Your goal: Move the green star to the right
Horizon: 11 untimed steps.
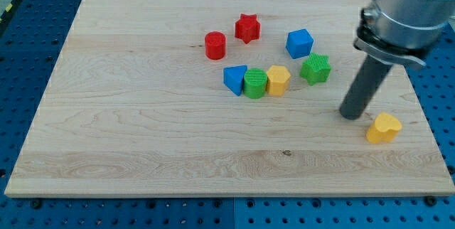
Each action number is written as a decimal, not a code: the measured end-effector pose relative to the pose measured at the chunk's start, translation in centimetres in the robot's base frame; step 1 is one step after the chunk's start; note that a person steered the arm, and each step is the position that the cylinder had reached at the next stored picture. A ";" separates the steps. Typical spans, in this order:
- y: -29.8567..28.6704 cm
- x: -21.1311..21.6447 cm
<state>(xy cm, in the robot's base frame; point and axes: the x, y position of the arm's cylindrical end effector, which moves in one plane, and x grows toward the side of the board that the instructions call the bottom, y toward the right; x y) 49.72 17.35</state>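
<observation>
The green star (pixel 315 68) lies on the wooden board (pixel 142 115), right of centre. My tip (pixel 350 114) rests on the board to the star's lower right, a short gap away and not touching it. A blue cube (pixel 299 43) sits just above-left of the star. A yellow block (pixel 278 80) sits to the star's left.
A green cylinder (pixel 255 83) and a blue triangle (pixel 235 79) stand in a row left of the yellow block. A red cylinder (pixel 215 45) and a red star (pixel 247 28) lie further up. A yellow heart (pixel 383 127) lies right of my tip, near the board's right edge.
</observation>
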 end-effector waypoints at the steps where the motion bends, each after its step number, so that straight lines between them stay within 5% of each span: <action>1: -1.0 -1.0; 5: -8.6 -7.2; 8: -0.9 -7.8; 11: 0.5 -6.8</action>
